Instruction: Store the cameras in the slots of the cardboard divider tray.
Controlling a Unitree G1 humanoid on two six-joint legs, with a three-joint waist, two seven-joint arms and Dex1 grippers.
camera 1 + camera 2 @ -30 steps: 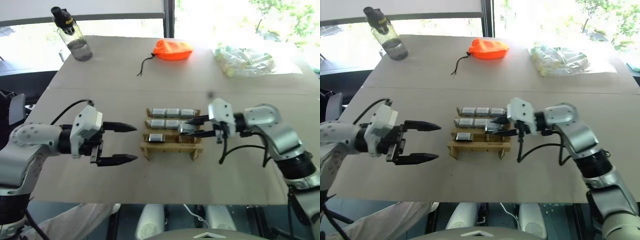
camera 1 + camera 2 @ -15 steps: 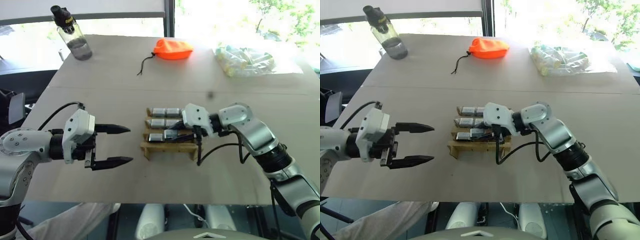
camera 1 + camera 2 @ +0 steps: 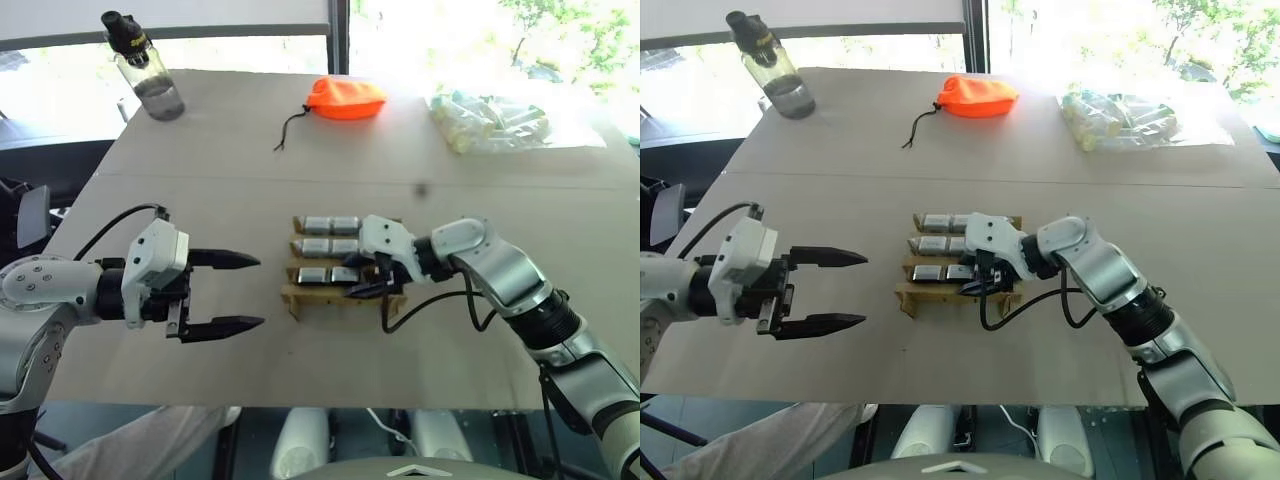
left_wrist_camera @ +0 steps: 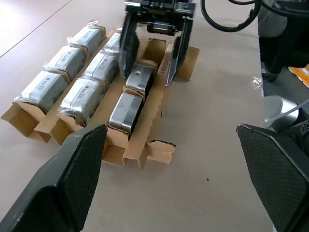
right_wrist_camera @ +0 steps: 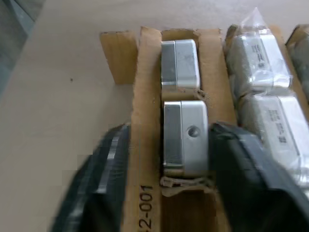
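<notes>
Nearest me, my left pincer (image 3: pixel 238 292) is hanging wide open above the table (image 3: pixel 150 360), off to the left of the cardboard divider tray (image 3: pixel 300 295) and well apart from it, holding nothing.

The tray is sitting at mid-table. My right pincer (image 3: pixel 978 279) is reaching into its near row from the right; in the left wrist view its two black fingers (image 4: pixel 127 53) are standing spread, one on each side of the second camera (image 4: pixel 138 79), with a gap showing on both sides, so I am reading it as open and not gripping. That camera is lying down in the slot, just beside the first camera (image 4: pixel 124 112) in the same near row. In the right wrist view the second one is showing a small round lens on its top face.

The two rows behind are holding more cameras (image 4: pixel 77 99) in clear wrap, packed side by side.

Farther back, an orange pouch (image 3: pixel 345 99) with a dark cord is lying near the far edge. A clear bag of pale tubes (image 3: pixel 488 121) is lying at the far right, and a bottle (image 3: pixel 145 72) with a black cap is standing at the far left corner.
</notes>
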